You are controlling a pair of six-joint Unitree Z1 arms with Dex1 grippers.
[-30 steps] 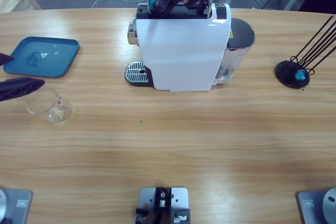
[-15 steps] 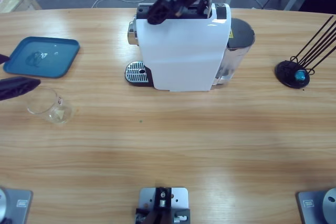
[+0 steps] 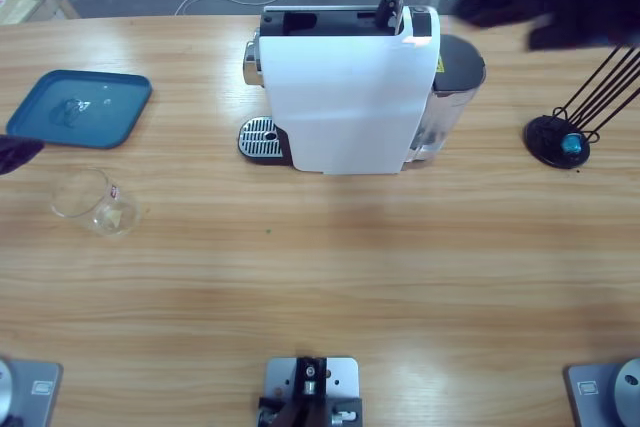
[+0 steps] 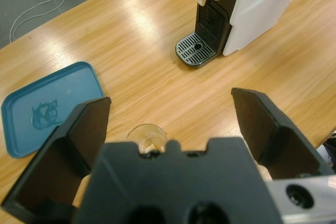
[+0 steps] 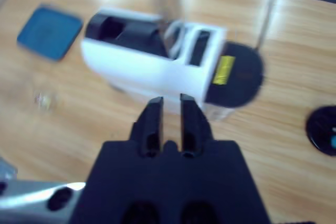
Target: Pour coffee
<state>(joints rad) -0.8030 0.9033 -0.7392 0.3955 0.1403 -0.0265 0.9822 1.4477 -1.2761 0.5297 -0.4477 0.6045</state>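
No coffee shows anywhere, and the clear glass stands empty on the table left of the white coffee machine. The machine's drip grate is bare. My left gripper is open wide just behind the glass; only its tip shows at the left edge of the high view. My right gripper is shut, holds nothing, and hovers above and to the right of the machine; its arm is a dark blur at the top right.
A blue tray lies at the far left, beyond the glass. A black wire capsule stand with one blue capsule sits at the right. The machine's dark water tank sits at its right side.
The right arm pulled away from the machine's top opening to the upper right; the blue capsule it held there no longer shows. The left gripper drew back toward the left edge.
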